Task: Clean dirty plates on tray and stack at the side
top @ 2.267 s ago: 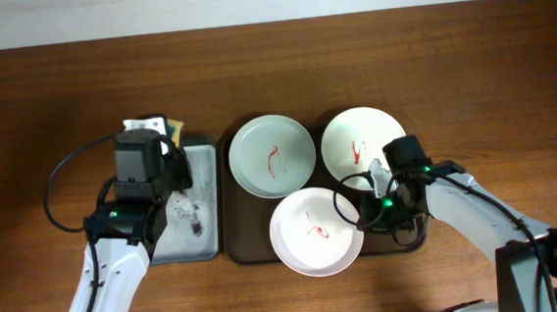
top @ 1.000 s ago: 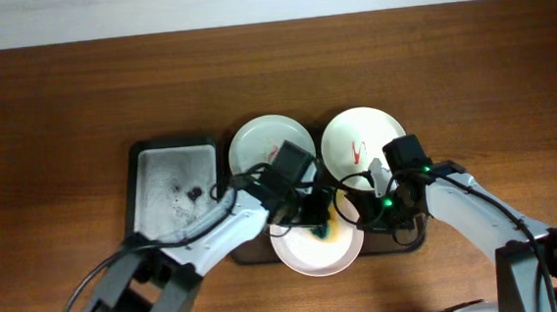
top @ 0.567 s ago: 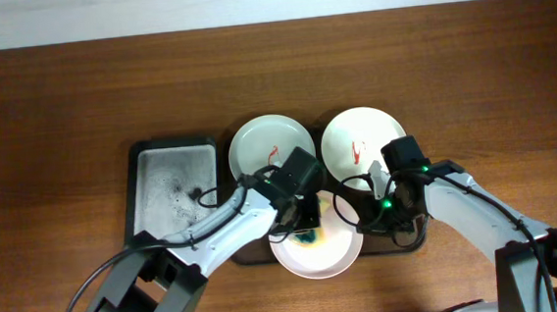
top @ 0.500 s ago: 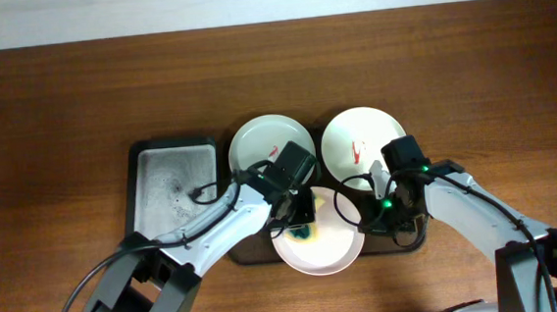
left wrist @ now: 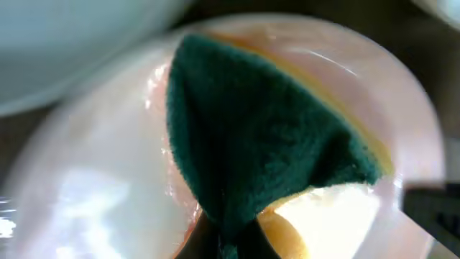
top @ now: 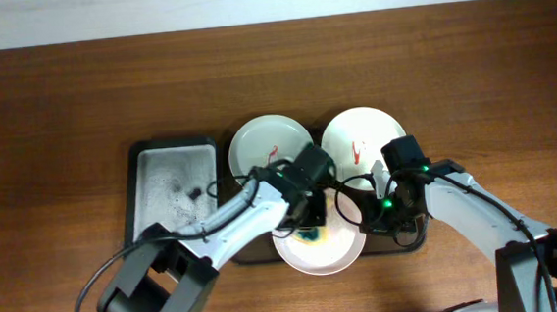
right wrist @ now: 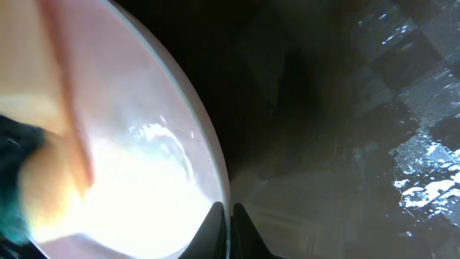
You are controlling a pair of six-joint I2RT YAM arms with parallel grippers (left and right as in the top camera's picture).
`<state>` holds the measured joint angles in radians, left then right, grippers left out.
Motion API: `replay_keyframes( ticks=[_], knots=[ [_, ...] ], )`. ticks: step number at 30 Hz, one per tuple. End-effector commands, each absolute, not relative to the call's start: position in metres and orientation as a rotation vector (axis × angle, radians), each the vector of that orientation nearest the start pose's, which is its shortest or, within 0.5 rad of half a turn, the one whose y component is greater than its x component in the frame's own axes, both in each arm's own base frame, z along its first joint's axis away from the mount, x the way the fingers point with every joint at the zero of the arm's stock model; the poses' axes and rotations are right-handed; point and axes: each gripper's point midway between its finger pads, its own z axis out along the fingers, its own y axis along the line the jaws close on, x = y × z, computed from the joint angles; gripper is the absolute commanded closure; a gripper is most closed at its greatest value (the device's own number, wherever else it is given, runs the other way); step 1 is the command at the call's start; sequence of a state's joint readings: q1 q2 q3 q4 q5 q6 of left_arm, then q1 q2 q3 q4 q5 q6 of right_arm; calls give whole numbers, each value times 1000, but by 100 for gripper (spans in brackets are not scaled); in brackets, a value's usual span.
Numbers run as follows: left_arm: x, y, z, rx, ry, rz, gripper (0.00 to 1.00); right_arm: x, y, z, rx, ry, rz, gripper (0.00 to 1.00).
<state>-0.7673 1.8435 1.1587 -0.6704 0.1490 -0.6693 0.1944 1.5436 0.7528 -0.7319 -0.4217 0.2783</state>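
Note:
The dark brown tray [top: 412, 242] holds three plates. The mint-green plate [top: 263, 145] at back left and the white plate [top: 366, 135] at back right each carry a red squiggle. The front white plate [top: 333, 255] shows a pinkish-red smear. My left gripper [top: 309, 229] is shut on a green-and-yellow sponge [left wrist: 266, 158] and presses it onto the front plate [left wrist: 93, 194]. My right gripper [right wrist: 228, 216] is shut on that plate's right rim [right wrist: 205, 155] and also shows in the overhead view [top: 366, 219].
A smaller black-rimmed grey sponge tray [top: 168, 188] with dark specks sits left of the brown tray. Bare wooden table [top: 469, 74] lies to the right and behind. My left arm crosses the brown tray's front left corner.
My left arm swung from the sponge tray to the front plate with the sponge and rubbed it back and forth. The plate's red squiggle no longer shows. The right arm has held still.

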Motion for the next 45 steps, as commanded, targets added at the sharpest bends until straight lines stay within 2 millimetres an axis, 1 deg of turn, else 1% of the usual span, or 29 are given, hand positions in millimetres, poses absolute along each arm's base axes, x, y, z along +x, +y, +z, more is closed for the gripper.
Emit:
replay_keyframes(
  ticks=[1, 2, 3, 4, 5, 6, 7, 8, 9, 10, 11, 12, 14, 16, 17, 20, 22, 23, 25, 26, 28, 30, 31, 34, 37, 38, 42, 43, 45],
  knots=[
    [274, -250, 50, 188, 2941, -352, 100, 220, 109, 11, 112, 3138, 603, 90],
    [275, -254, 64, 261, 2903, -402, 100, 220, 110, 11, 111, 3137, 607, 64],
    [276, -257, 76, 315, 2865, -431, 100, 221, 110, 11, 110, 3133, 608, 59],
    [277, -257, 91, 348, 2819, -453, 100, 222, 110, 11, 109, 3131, 608, 57],
    [277, -257, 101, 348, 2793, -468, 100, 222, 110, 11, 109, 3130, 609, 58],
    [277, -255, 108, 342, 2779, -478, 96, 222, 110, 11, 108, 3130, 609, 58],
    [277, -251, 115, 327, 2770, -482, 95, 222, 110, 11, 108, 3130, 609, 61],
    [278, -243, 117, 305, 2776, -472, 94, 222, 110, 11, 108, 3130, 609, 70],
    [279, -233, 117, 275, 2792, -439, 94, 222, 110, 11, 108, 3128, 610, 76],
    [281, -220, 114, 237, 2813, -387, 95, 223, 111, 12, 107, 3123, 616, 85],
    [283, -199, 109, 180, 2844, -305, 96, 224, 112, 12, 104, 3117, 623, 95],
    [285, -181, 106, 123, 2867, -244, 97, 224, 112, 12, 104, 3117, 624, 96],
    [294, -148, 104, -3, 2891, -184, 100, 226, 112, 13, 94, 3109, 624, 96],
    [306, -122, 104, -38, 2886, -156, 100, 230, 113, 20, 82, 3090, 625, 96],
    [311, -109, 104, -26, 2879, -140, 100, 234, 113, 28, 64, 3065, 627, 96],
    [323, -83, 102, -29, 2862, -161, 100, 248, 102, 58, 47, 2976, 513, 96],
    [326, -63, 94, -88, 2858, -176, 100, 260, 84, 88, 51, 2883, 357, 96],
    [328, -57, 91, -107, 2853, -173, 100, 263, 78, 96, 57, 2853, 303, 96],
    [330, -42, 82, -77, 2838, -159, 100, 272, 57, 120, 83, 2761, 144, 96],
    [331, -36, 77, -103, 2832, -156, 100, 276, 49, 129, 96, 2724, 84, 96],
    [328, -33, 69, -113, 2834, -153, 100, 280, 38, 137, 131, 2686, 2, 96],
    [327, -33, 60, -112, 2827, -152, 100, 281, 32, 139, 138, 2674, -48, 96],
    [325, -32, 52, -109, 2821, -149, 100, 281, 32, 140, 119, 2664, -86, 96],
    [321, -32, 43, -110, 2825, -147, 100, 285, 40, 153, 54, 2596, -222, 96],
    [318, -32, 38, -111, 2833, -147, 100, 291, 51, 175, -33, 2441, -428, 96],
    [317, -32, 38, -111, 2834, -147, 100, 292, 59, 183, -71, 2385, -469, 96],
    [317, -32, 38, -111, 2834, -147, 100, 290, 98, 206, -200, 2207, -530, 96],
    [318, -32, 38, -111, 2833, -147, 100, 290, 104, 211, -242, 2159, -580, 96],
    [317, -32, 38, -111, 2833, -147, 100, 290, 119, 211, -347, 2118, -633, 96]
  ],
)
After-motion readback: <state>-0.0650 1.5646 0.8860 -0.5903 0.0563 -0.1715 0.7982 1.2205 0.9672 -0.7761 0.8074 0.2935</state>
